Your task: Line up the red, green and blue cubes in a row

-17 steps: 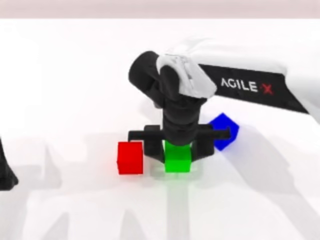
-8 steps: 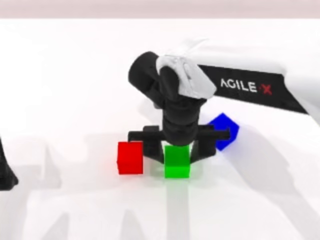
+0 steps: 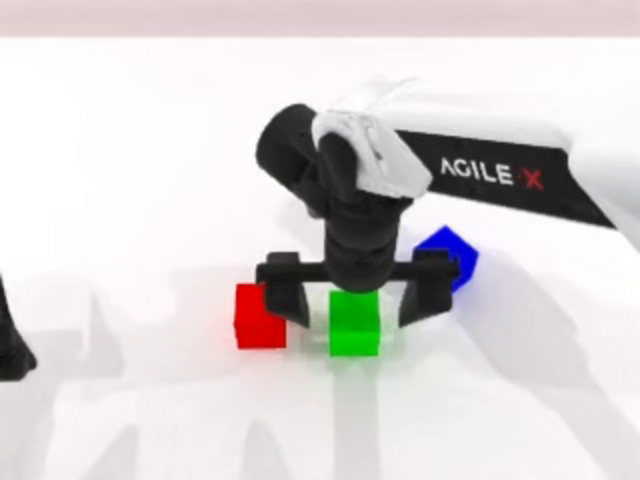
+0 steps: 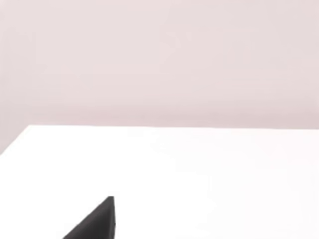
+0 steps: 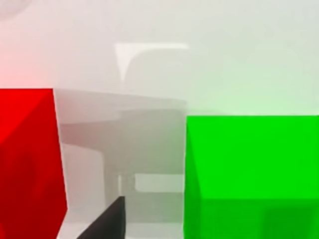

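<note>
On the white table in the top view, the red cube and the green cube sit side by side with a small gap. The blue cube lies farther back on the right, turned at an angle and partly hidden by a finger. My right gripper hangs over the green cube, open, its fingers standing apart from the cube's sides. The right wrist view shows the red cube, the green cube and one dark fingertip between them. My left arm is parked at the left edge.
My right arm's black and white forearm reaches in from the right above the table. The left wrist view shows only bare white table, a pale wall and one dark fingertip.
The right gripper's fingers have spread apart and let go of the green cube, which now rests on the table beside the red one. The left arm has not moved.
</note>
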